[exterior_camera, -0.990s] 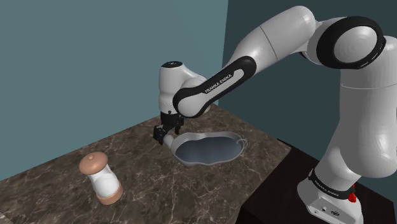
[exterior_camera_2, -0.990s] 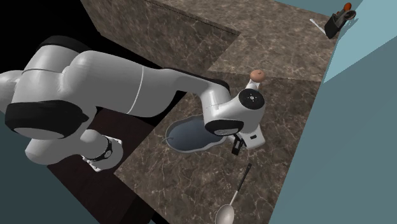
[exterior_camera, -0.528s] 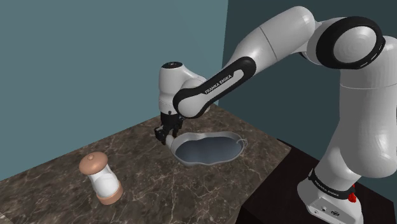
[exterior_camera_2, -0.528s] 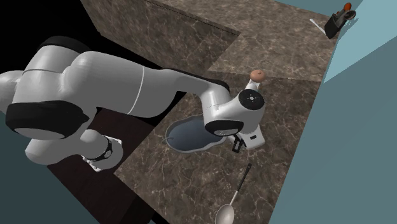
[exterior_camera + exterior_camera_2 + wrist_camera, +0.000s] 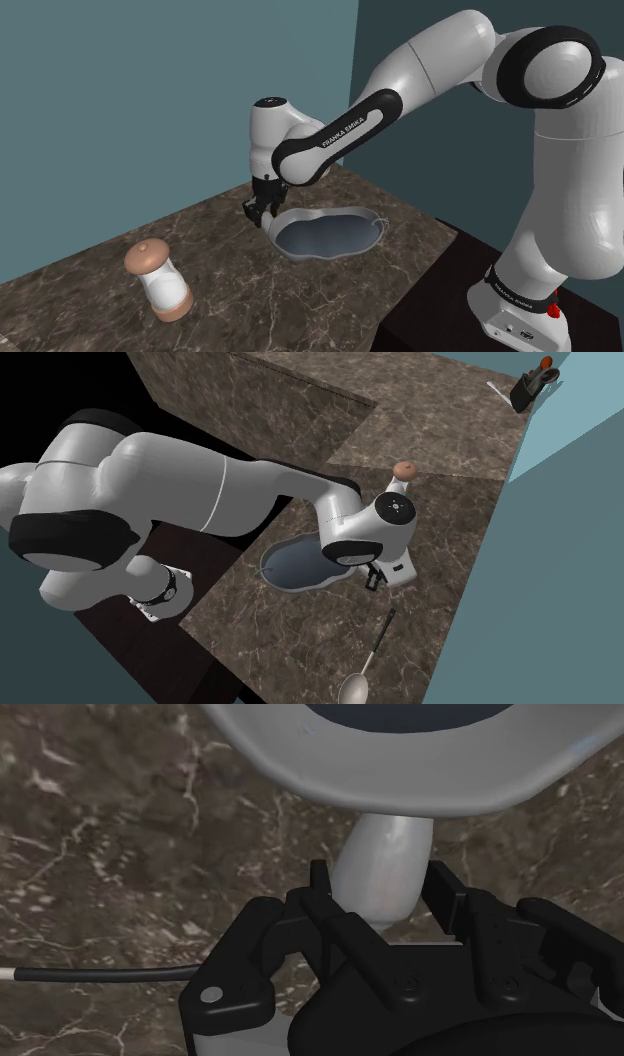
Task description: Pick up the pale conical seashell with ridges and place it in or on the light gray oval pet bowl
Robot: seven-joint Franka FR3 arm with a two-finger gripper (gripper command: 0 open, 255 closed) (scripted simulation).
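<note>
The gripper (image 5: 380,882) is pointing down at the dark marbled counter (image 5: 255,300), and its two black fingers (image 5: 322,884) are standing narrowly apart, pressing against the two sides of the seashell (image 5: 383,854), so the hand is holding the shell between them. The seashell is showing as a pale, smooth-looking grey-white cone. Its broad end is sitting between the fingers, and its narrower end is reaching away from the hand and passing under the flared wall of the pet bowl (image 5: 400,779). Whether the shell is resting on the stone or hanging just above it cannot be told. The pet bowl, light grey with a darker blue-grey hollow, is lying on the counter directly ahead of the fingertips, just beside the hand; in the shoulder view the gripper (image 5: 262,212) is hanging at the bowl's (image 5: 345,209) near rim, and in the second exterior view the gripper (image 5: 373,580) is sitting at the edge of the bowl (image 5: 272,574) under the white wrist. Off to one side of the hand, a thin dark rod (image 5: 100,972) is lying flat on the stone. Farther out, a spoon (image 5: 368,662) with a dark handle and a pale bowl is lying near the hand, and a white jar (image 5: 158,283) with a tan knobbed top is standing upright, well apart from the gripper. Behind the hand, the white arm (image 5: 440,60) is arching back to its dark stand (image 5: 450,300).
</note>
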